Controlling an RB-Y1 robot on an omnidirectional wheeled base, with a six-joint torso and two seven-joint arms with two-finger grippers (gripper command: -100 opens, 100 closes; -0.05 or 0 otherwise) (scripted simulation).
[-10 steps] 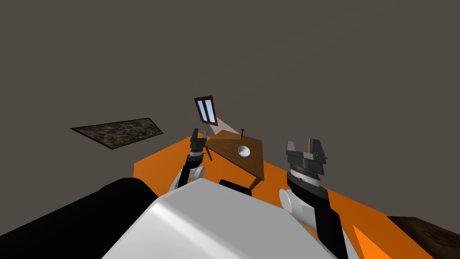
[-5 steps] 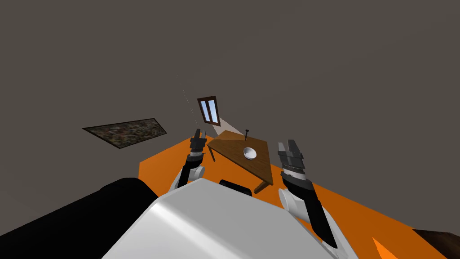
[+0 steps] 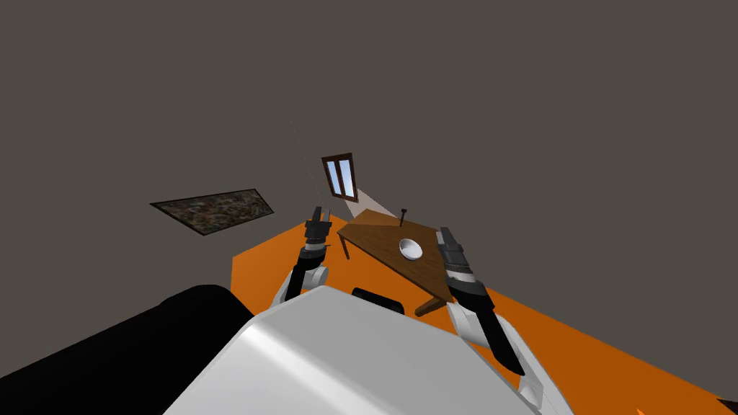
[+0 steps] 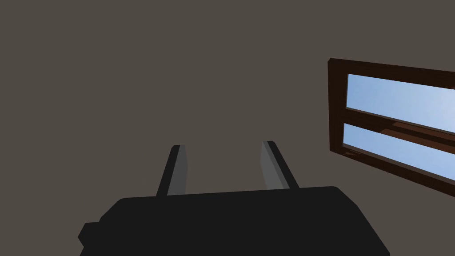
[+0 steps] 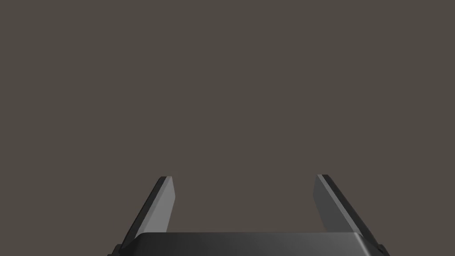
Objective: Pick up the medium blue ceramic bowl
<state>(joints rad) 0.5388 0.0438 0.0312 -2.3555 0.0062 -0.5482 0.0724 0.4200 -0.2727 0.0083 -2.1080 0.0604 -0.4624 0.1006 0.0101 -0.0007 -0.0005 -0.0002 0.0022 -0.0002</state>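
The table (image 3: 376, 238) was seen as brown wood with a smooth, grained top; the bowl (image 3: 411, 248) was rendered plain white and smooth, the floor (image 3: 267, 263) matt orange.

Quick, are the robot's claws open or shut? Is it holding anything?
Left claw: open, holding nothing.
Right claw: open, holding nothing.

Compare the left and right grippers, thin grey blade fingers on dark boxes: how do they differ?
Place: the left gripper is off the brown wooden table's left corner; the right gripper is at its right edge, nearer the white round bowl. Gap: the left gripper's fingers stand closer together in its wrist view than the right gripper's do in its own. Shared: both open, both empty, neither touching the bowl.
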